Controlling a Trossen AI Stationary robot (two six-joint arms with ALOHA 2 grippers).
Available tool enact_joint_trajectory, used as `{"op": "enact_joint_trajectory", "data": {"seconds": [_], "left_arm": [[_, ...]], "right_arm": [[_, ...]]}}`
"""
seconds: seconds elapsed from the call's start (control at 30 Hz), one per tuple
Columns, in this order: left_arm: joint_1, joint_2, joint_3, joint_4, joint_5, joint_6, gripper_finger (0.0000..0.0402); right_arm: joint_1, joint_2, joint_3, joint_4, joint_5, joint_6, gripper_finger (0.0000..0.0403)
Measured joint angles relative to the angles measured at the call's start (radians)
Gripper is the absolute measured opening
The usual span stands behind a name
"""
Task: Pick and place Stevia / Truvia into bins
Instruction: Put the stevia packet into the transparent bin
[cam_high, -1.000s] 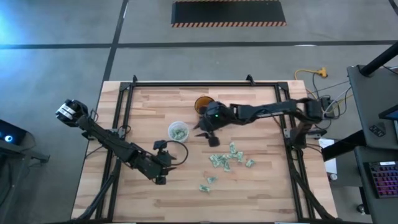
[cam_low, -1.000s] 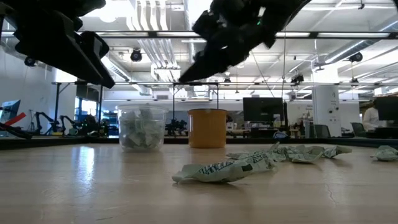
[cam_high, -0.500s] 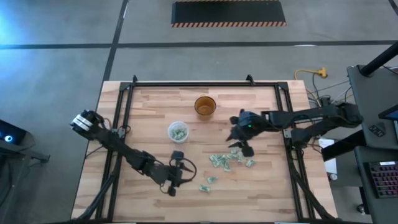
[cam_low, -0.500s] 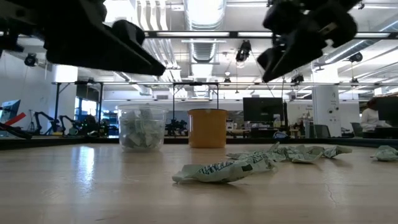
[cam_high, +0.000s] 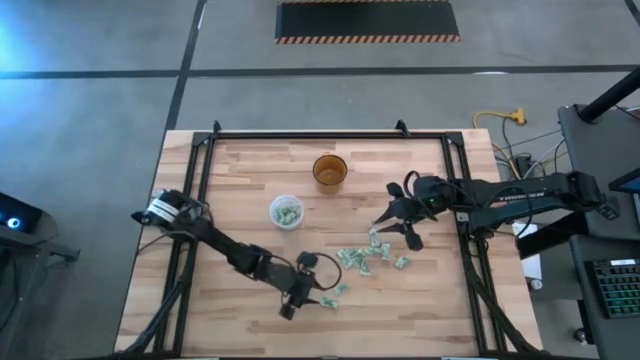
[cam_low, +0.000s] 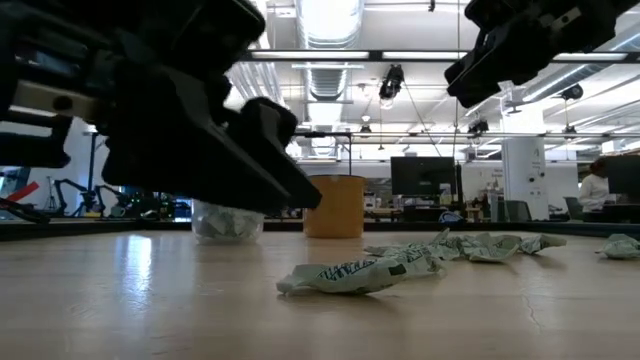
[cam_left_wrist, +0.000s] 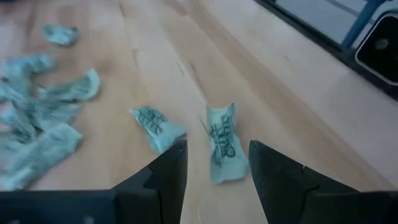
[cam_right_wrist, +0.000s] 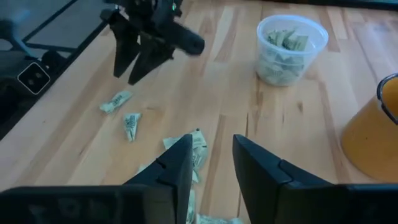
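Note:
Pale green and white Stevia sachets lie in a loose pile (cam_high: 365, 255) on the wooden table. Two more sachets (cam_high: 334, 294) lie apart near the front. My left gripper (cam_high: 312, 296) hangs low and open right by these two. One sachet (cam_left_wrist: 224, 149) lies on the table just ahead of the left gripper (cam_left_wrist: 214, 168), in line with the gap between its fingertips. My right gripper (cam_high: 393, 232) hovers open above the right end of the pile with nothing between its fingers (cam_right_wrist: 177, 165). The translucent cup (cam_high: 286, 211) holds several sachets. The amber cup (cam_high: 329, 170) stands behind it.
A black frame (cam_high: 205, 160) runs along the table's left, far and right sides. In the low view the left gripper (cam_low: 200, 130) hides most of the translucent cup (cam_low: 228, 222). Bare wood lies at the near left (cam_high: 200, 310).
My left gripper has swung toward the table's right and near edges and come down, tipping lower, until it is by the two front sachets. My right gripper has drawn back from beside the cups toward the table's right edge and now hangs over the pile. No sachet has moved.

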Motion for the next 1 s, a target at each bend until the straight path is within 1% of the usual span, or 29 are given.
{"op": "enact_joint_trajectory", "data": {"seconds": [0.1,0.5,0.7,0.8,0.9,1.0], "left_arm": [[0.011,0.028,0.015,-0.001,0.041,-0.010,0.0155],[0.026,0.085,0.048,-0.013,0.069,-0.018,0.0151],[0.041,0.112,0.070,-0.021,0.103,-0.036,0.0121],[0.044,0.109,0.077,-0.051,0.110,-0.036,0.0102],[0.044,0.107,0.077,-0.059,0.109,-0.036,0.0077],[0.044,0.105,0.077,-0.060,0.109,-0.020,0.0044]], "right_arm": [[0.000,0.003,-0.003,0.005,0.000,0.000,0.0100],[0.000,0.014,0.000,0.009,0.000,-0.004,0.0083],[0.000,0.016,0.000,0.010,0.000,-0.004,0.0077],[0.000,0.018,0.000,0.010,0.000,-0.005,0.0074],[0.000,0.018,0.000,0.010,0.000,-0.008,0.0072],[0.000,0.018,0.000,0.009,0.000,-0.010,0.0074]]}}
